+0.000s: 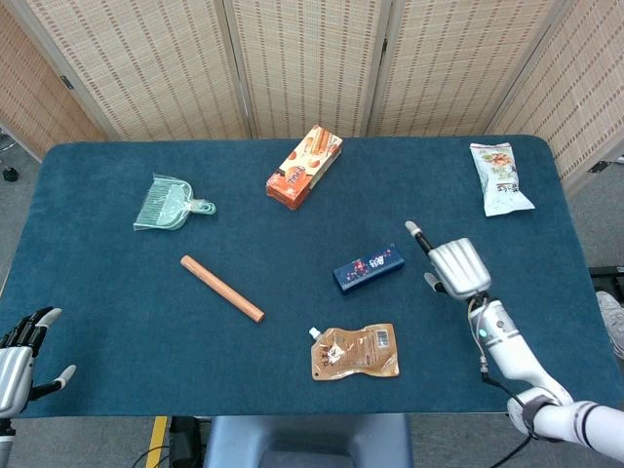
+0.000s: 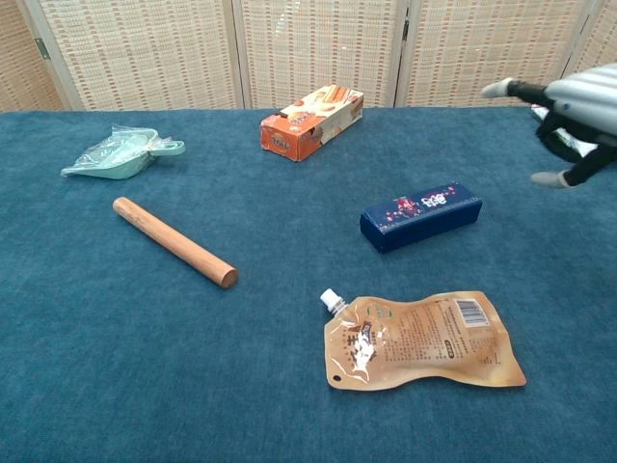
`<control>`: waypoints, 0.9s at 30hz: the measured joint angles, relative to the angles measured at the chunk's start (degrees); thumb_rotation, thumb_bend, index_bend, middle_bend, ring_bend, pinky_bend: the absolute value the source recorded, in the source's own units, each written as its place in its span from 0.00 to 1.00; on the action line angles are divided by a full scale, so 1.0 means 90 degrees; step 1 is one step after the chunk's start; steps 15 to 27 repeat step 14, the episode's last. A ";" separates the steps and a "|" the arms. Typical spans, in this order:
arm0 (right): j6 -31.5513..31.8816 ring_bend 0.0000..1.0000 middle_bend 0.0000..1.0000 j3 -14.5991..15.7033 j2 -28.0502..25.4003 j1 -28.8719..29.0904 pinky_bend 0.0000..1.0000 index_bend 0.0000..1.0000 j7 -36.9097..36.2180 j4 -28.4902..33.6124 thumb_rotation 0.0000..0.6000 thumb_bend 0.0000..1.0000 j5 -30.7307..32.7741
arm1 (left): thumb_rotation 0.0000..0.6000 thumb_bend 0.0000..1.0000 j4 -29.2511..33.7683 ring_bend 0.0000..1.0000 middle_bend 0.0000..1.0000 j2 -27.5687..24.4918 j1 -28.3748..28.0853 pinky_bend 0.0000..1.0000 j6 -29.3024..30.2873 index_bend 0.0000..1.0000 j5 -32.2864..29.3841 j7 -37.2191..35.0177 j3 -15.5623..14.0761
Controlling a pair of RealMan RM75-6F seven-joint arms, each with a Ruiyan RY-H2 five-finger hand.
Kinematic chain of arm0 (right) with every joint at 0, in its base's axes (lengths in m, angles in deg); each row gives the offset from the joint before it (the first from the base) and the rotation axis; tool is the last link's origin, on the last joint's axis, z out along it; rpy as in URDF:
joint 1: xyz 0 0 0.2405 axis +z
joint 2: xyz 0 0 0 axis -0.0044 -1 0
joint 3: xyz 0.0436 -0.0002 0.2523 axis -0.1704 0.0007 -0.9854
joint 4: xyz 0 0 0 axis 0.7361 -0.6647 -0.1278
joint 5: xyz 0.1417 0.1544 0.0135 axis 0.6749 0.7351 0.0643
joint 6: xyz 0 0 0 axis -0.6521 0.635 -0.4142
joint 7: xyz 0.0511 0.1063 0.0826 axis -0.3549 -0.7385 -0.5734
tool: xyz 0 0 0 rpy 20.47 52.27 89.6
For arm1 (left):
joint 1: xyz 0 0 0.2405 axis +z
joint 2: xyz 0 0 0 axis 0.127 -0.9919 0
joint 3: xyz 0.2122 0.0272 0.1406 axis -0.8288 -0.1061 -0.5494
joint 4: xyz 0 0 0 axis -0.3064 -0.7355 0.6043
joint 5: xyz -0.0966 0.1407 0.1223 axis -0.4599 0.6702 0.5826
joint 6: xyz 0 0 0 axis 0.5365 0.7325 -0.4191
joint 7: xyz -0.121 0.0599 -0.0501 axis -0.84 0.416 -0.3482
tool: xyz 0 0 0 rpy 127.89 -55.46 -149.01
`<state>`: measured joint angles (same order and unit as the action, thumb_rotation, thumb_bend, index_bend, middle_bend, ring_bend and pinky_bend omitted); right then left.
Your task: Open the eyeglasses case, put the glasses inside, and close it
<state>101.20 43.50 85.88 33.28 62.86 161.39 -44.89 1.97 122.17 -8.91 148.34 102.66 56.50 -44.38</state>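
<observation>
While lying closed on the table, eyeglasses case [image 1: 369, 267], right hand [image 1: 456, 268] spread empty beside it, left hand [image 1: 21, 351] released.

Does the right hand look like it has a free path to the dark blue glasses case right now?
Probably yes. The right hand is open, apart from the blue case, with only bare table between them. The brown pouch lies nearer the robot, out of the way.

Print on blue box [image 2: 420, 216], orange box [image 2: 310, 121], pouch [image 2: 424, 340]: too small, perhaps unreadable.
</observation>
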 measured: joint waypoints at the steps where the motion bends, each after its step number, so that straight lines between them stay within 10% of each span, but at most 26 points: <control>1: 0.0178 0.72 0.65 0.0036 -0.0108 -0.0157 0.84 0.00 0.0002 0.0108 1.00 0.29 -0.0008 | 1.00 0.24 0.0005 0.16 0.16 0.0006 -0.0019 0.29 -0.0007 0.16 -0.0003 0.0011 0.0014; 10: 0.1730 0.36 0.38 0.0459 -0.0800 -0.1640 0.54 0.01 -0.0476 0.0718 1.00 0.30 -0.0161 | 1.00 0.24 0.0128 0.16 0.16 0.0176 -0.0186 0.29 -0.0003 0.16 0.0027 0.0359 0.0141; 27: 0.2144 0.33 0.36 0.0710 -0.1057 -0.2264 0.50 0.01 -0.0723 0.0897 1.00 0.30 -0.0209 | 1.00 0.24 0.0285 0.16 0.16 0.0243 -0.0245 0.29 0.0035 0.16 0.0059 0.0574 0.0185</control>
